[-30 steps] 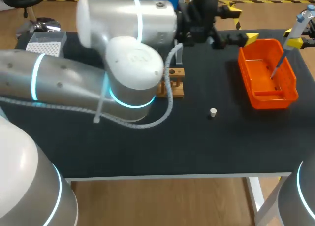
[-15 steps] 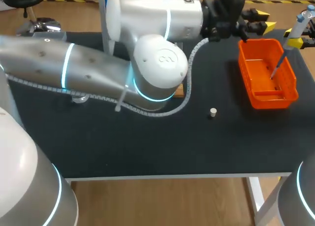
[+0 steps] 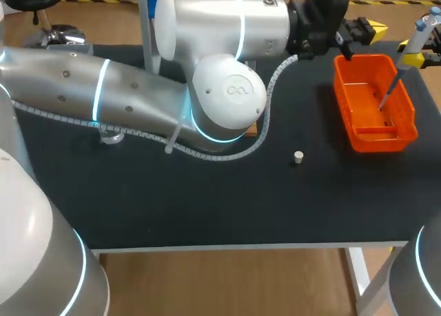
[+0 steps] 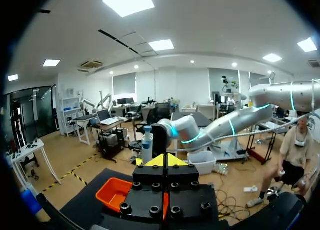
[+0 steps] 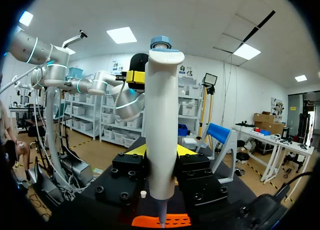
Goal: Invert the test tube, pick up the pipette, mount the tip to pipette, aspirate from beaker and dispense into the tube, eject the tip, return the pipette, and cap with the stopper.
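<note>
My right gripper (image 5: 161, 152) is clamped on the pipette (image 5: 162, 115), whose tip hangs below the fingers over the orange bin (image 5: 177, 221). My left gripper (image 4: 165, 160) looks closed on nothing, tips seemingly touching, with the bin just below its fingers. The stopper (image 3: 298, 157) lies well apart.

The bin (image 3: 379, 140) is glossy orange plastic, the table (image 3: 207, 206) matt black, the pipette (image 5: 162, 130) smooth white plastic.

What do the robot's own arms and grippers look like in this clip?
The left arm and right arm are smooth silver tubes with rounded white joints and glowing cyan rings. A pale corrugated cable loops along the left arm. The left gripper and right gripper are black, bolt-studded blocks with yellow-tipped fingers.
</note>
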### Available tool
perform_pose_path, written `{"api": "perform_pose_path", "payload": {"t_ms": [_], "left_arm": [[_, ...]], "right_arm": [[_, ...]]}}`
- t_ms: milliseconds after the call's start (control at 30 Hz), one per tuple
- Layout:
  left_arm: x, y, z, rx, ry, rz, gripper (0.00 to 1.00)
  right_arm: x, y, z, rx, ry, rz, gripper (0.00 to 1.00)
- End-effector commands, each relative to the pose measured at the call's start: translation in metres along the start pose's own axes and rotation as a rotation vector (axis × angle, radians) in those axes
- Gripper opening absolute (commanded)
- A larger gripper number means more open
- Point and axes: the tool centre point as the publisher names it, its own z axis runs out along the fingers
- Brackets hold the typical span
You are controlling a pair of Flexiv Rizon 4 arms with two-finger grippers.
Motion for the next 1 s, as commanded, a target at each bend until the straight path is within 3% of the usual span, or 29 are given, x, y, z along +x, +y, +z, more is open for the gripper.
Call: {"api": "perform_pose_path", "payload": {"t_ms": [33,1000], "left_arm": [[-0.001,0.003,0.001,0.012,0.005,0.0,0.0],[-0.031,-0.008,0.064,0.083,0.029,0.04,0.0]], "right_arm": [[-0.001,0.0,-0.002,0.0,0.005,0.0,0.0],[-0.001,0.0,-0.002,0.0,0.005,0.0,0.0]]}}
